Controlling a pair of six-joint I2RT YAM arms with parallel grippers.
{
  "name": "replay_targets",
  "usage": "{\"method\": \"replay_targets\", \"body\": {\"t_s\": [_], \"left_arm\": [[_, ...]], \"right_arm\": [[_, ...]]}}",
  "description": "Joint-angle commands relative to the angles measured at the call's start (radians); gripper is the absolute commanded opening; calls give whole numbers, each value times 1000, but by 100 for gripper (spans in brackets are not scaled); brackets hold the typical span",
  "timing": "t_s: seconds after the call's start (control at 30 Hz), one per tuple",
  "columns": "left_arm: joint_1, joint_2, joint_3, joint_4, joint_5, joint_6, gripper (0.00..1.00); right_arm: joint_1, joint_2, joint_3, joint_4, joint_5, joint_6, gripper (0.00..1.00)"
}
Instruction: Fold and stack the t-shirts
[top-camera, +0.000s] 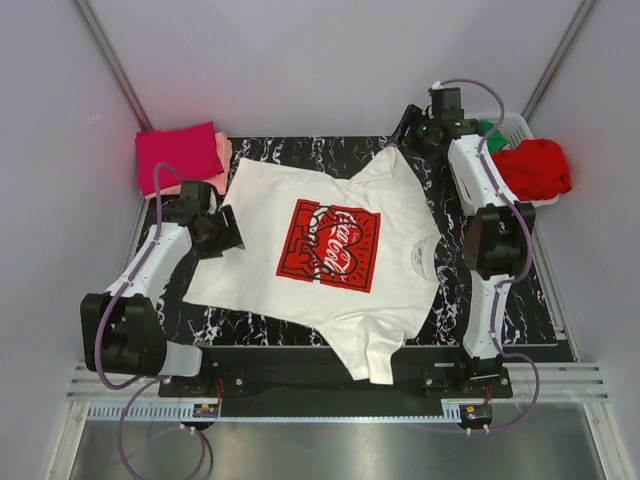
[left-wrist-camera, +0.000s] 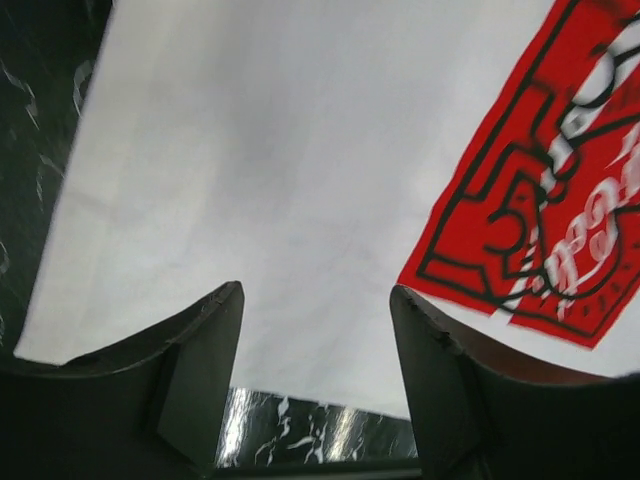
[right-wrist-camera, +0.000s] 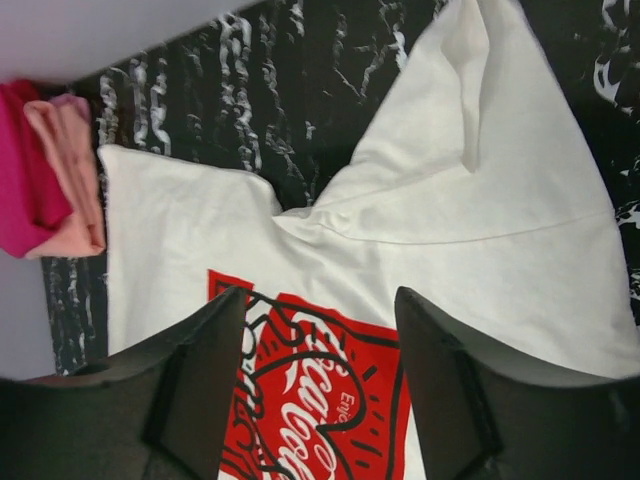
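A white t-shirt (top-camera: 330, 265) with a red square chest print lies spread flat, print up, on the black marbled mat (top-camera: 300, 155). My left gripper (top-camera: 228, 236) is at the shirt's left edge. In the left wrist view it (left-wrist-camera: 315, 310) stands open over the white cloth (left-wrist-camera: 270, 170) and its hem, holding nothing. My right gripper (top-camera: 403, 133) hovers high above the far right sleeve. In the right wrist view it (right-wrist-camera: 320, 310) is open, with the shirt (right-wrist-camera: 480, 190) well below. A folded magenta t-shirt (top-camera: 178, 155) on a salmon-pink one (top-camera: 223, 150) sits at the far left.
A white slatted basket (top-camera: 516, 126) at the far right holds a crumpled red t-shirt (top-camera: 535, 168) and a green one (top-camera: 491, 128). The folded magenta (right-wrist-camera: 20, 170) and salmon-pink (right-wrist-camera: 70, 170) stack shows at the left of the right wrist view. Grey walls enclose the table.
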Motion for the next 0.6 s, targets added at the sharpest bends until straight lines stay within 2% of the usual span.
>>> {"method": "replay_targets", "body": {"t_s": [0.0,0.13,0.27,0.33,0.57], "left_arm": [[-14,-91,-69,27,51,8,65],[-16,-234,-94,-46,42,60,64],[-17,-367,-89,-106,51,129,66],[-33,-435,-91,-135,-7,142,67],[-43,-581,-169,-62,-67,137,69]], "right_arm": [[7,145,121,-88,-51,19,66],[2,280,238,-96,-26,22,65],[4,365,279,-65,-21,45,64],[4,421,307,-60,-15,57,64],[4,530,402,-53,18,82,61]]}}
